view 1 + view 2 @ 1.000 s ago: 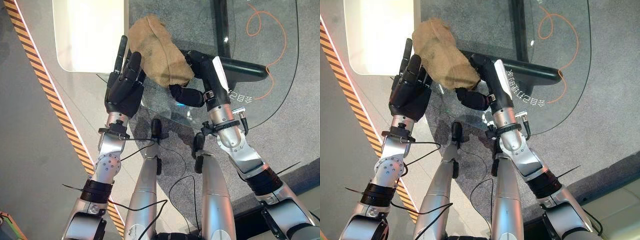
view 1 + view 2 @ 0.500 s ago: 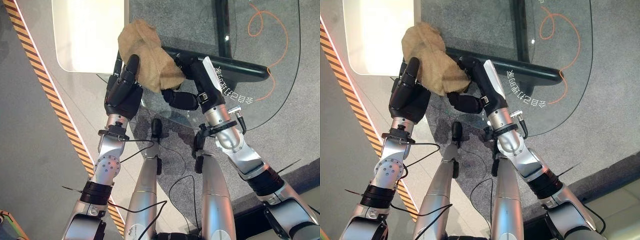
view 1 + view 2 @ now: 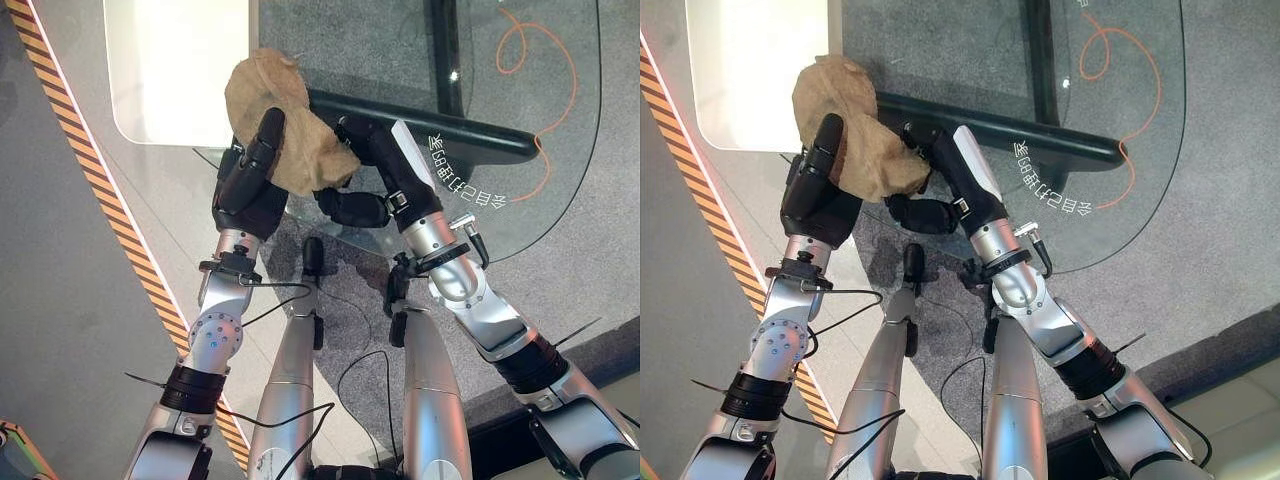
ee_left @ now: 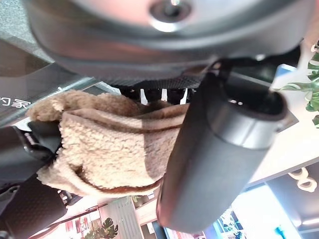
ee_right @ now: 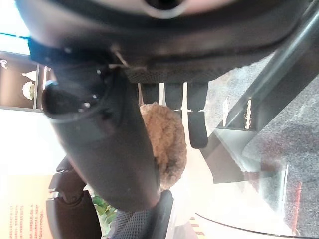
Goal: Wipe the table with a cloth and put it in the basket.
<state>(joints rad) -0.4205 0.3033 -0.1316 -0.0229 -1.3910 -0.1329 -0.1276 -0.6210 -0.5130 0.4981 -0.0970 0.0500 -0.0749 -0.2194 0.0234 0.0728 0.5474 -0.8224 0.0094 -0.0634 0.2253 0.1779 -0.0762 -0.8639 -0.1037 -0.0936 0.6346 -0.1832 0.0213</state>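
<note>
Where the left eye view looks down, the crumpled tan fleece cloth [image 3: 283, 125] sits bunched at the near corner of the clear glass table [image 3: 520, 150], close to the white glossy slab [image 3: 175, 70] beside it; the left hand [image 3: 248, 180] has its thumb laid over the cloth's near side, and the right hand [image 3: 372, 155] meets the cloth from the other side, its fingers in view at the edge of the fleece and nearly closed; a thin orange cord [image 3: 540, 80] loops on the grey carpet seen through the glass; no basket is visible, so the drop-off point has yet to be found. From the right eye view the cloth [image 3: 847, 125] overhangs the glass edge, and this is the main risk as I judge it: with so much fleece off the pane, a loose hold would let it slide to the floor; the left hand [image 3: 818, 195] sits well above the rim, so a lift would not catch the glass. By the left wrist view the left hand [image 4: 219, 149] pinches the cloth [image 4: 114, 144], thumb pressing fleece against the fingers behind; the bite looks shallow, and a quick swing could shake it free. Along the right wrist view the right hand [image 5: 107, 144] shows a lump of cloth [image 5: 167, 142] just past its thumb, though contact is unclear; if both hands pull at once, the cloth may tug out of the left pinch.
</note>
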